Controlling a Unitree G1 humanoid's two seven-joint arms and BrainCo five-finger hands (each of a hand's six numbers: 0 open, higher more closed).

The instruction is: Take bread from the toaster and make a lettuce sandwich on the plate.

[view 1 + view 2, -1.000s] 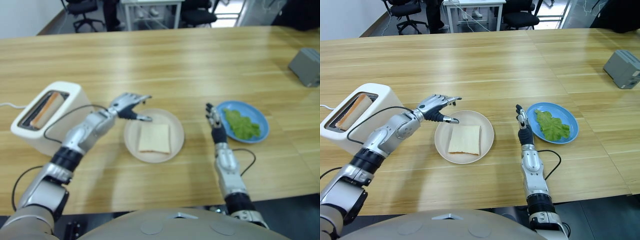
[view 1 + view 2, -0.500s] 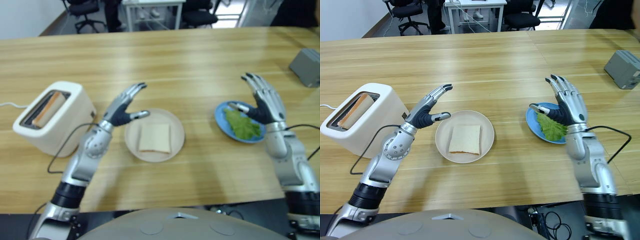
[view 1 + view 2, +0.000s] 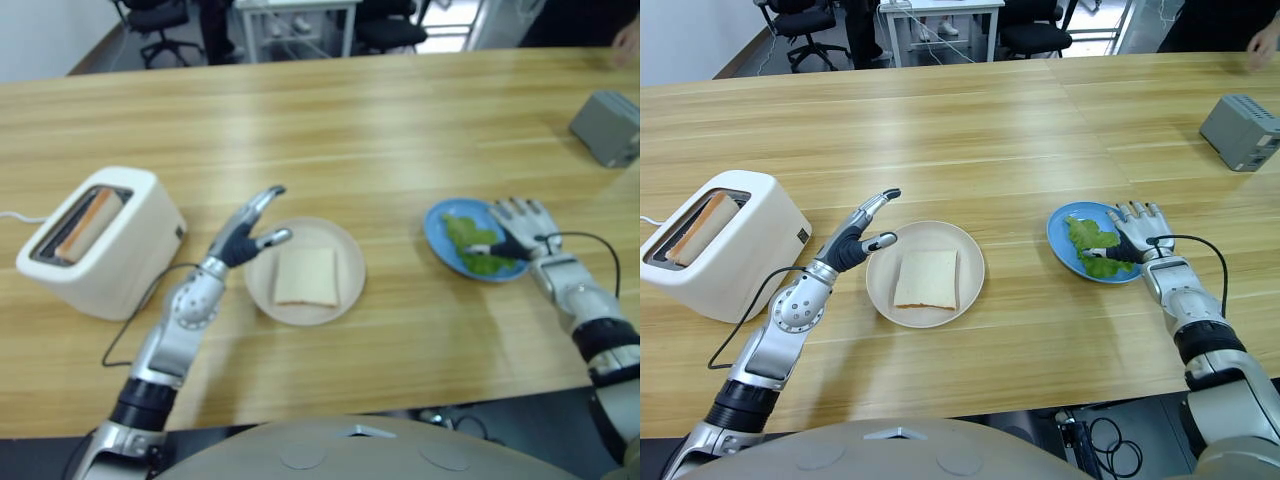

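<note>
A white toaster (image 3: 750, 250) stands at the left with one bread slice (image 3: 695, 228) upright in its slot. In the middle, a beige plate (image 3: 970, 250) holds a flat slice of bread (image 3: 927, 279). My left hand (image 3: 862, 232) hovers open just off that plate's left rim and holds nothing. To the right, a blue plate (image 3: 1060, 222) carries a lettuce leaf (image 3: 1080, 235). My right hand (image 3: 1137, 235) moves low at the blue plate's right edge. Its fingers are spread and its thumb lies on the lettuce.
A grey box (image 3: 1238, 132) sits on the table at the far right. A white cord (image 3: 648, 219) runs off left from the toaster. Bare wood stretches behind and in front of both plates. Office chairs stand beyond the far edge.
My right hand swung from left of the blue plate, up over it, then dropped to its right edge with the thumb on the lettuce. My left hand drew back a little off the beige plate.
</note>
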